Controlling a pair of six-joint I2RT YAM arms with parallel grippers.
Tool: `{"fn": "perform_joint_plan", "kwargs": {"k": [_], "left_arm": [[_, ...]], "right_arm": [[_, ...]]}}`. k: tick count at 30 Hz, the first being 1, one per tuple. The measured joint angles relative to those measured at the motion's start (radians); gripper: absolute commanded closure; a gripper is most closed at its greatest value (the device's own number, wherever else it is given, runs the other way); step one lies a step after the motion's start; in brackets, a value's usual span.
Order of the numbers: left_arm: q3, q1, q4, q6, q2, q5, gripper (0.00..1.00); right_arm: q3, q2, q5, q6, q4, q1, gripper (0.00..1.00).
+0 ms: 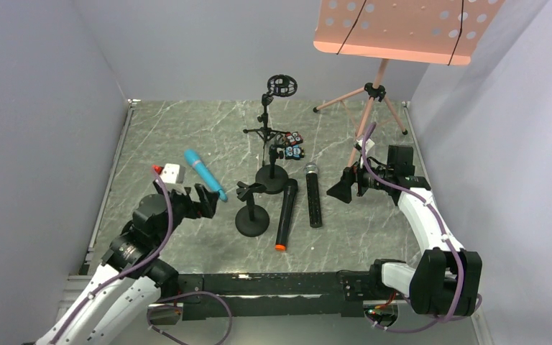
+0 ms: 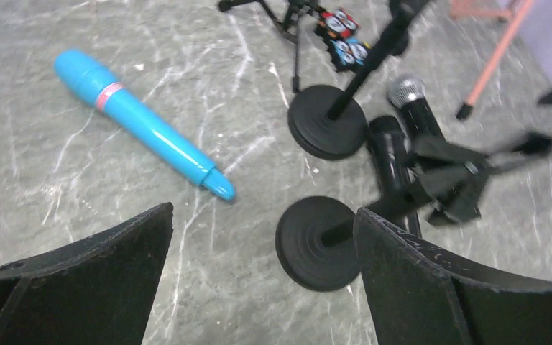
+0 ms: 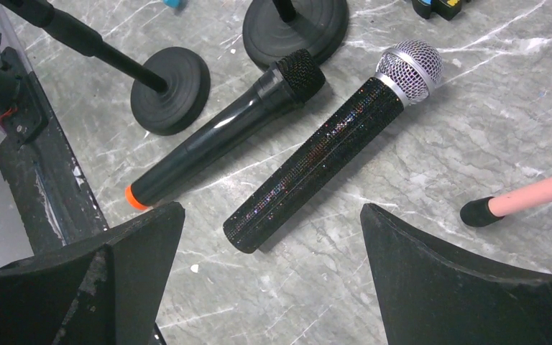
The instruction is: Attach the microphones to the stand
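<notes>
Toward 8 o'clock on the grey marbled tabletop (image 1: 172,136), the left end effector (image 1: 207,199) hovers with its fingers spread wide and nothing between them. Just beyond it, at its 12 o'clock, the light blue microphone (image 1: 205,175) lies flat, narrow tip pointing to 5 o'clock. At this end effector's 3 o'clock stands a short black clip stand (image 1: 251,221) on a round base, its clip empty. A second round-based stand (image 1: 272,178) is behind it, at 1 o'clock.

Toward 3 o'clock on the tabletop, the right end effector (image 1: 346,188) is likewise wide open and holds nothing. At its 9 o'clock two microphones lie flat side by side, not touching. First is the silver-mesh microphone (image 1: 313,195), then the orange-ended black microphone (image 1: 286,214), its orange end toward 6 o'clock. At 12 o'clock stand a black tripod stand (image 1: 280,86) and a pink music stand (image 1: 402,29).
</notes>
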Motion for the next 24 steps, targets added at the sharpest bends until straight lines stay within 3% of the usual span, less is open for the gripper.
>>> {"fn": "perform_joint_plan", "kwargs": {"k": [7, 11, 15, 18, 24], "left_arm": [[-0.002, 0.437, 0.063, -0.146, 0.064, 0.311, 0.01], [0.011, 0.637, 0.138, -0.250, 0.261, 0.501, 0.01], [0.124, 0.673, 0.075, -0.325, 0.526, 0.529, 0.07], [0.256, 0.672, -0.004, -0.354, 0.715, 0.491, 0.19], [0.424, 0.600, -0.107, -0.388, 0.969, 0.332, 0.20]], "right_arm": [[0.000, -0.002, 0.000, 0.003, 0.001, 0.000, 0.00], [0.000, -0.011, 0.005, 0.003, 0.001, 0.000, 0.00], [0.000, -0.024, 0.014, 0.003, 0.001, 0.000, 0.00], [0.000, -0.029, 0.021, 0.003, 0.001, 0.000, 0.00], [0.000, -0.029, 0.025, 0.004, 0.001, 0.000, 0.00]]}}
